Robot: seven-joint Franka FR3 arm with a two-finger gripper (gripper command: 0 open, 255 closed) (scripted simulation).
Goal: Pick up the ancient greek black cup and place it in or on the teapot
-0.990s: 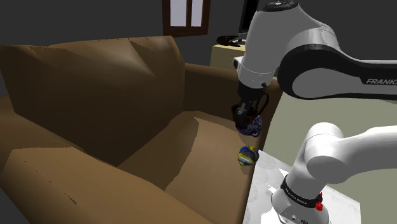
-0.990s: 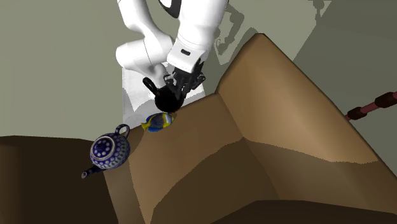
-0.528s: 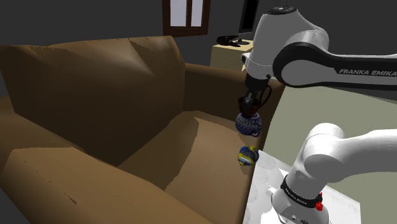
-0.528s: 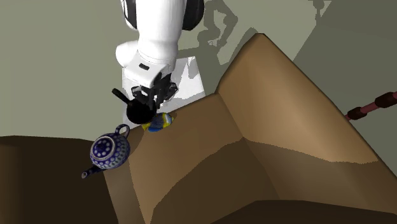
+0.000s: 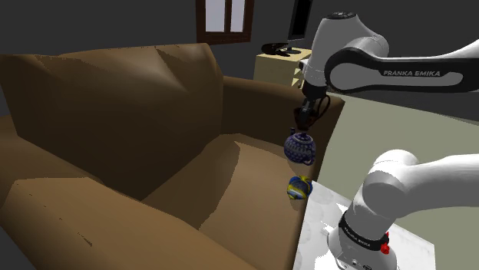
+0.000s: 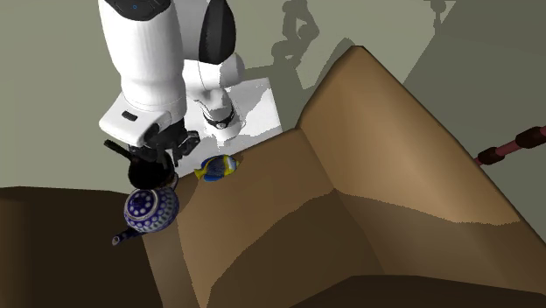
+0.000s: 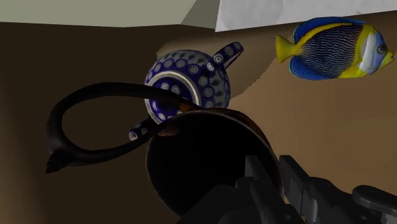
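The fingers (image 7: 257, 173) are clenched on the black cup (image 7: 210, 159), a dark bowl with a long looping handle. In the second exterior view the cup hangs at 12 o'clock of the blue, white-dotted teapot (image 6: 150, 208), just above it, though whether the two touch cannot be told. The teapot stands on the seat of the brown sofa (image 6: 350, 175), and a blue-and-yellow toy fish (image 6: 219, 167) lies at 2 o'clock of it, near the white stand (image 6: 258, 105).
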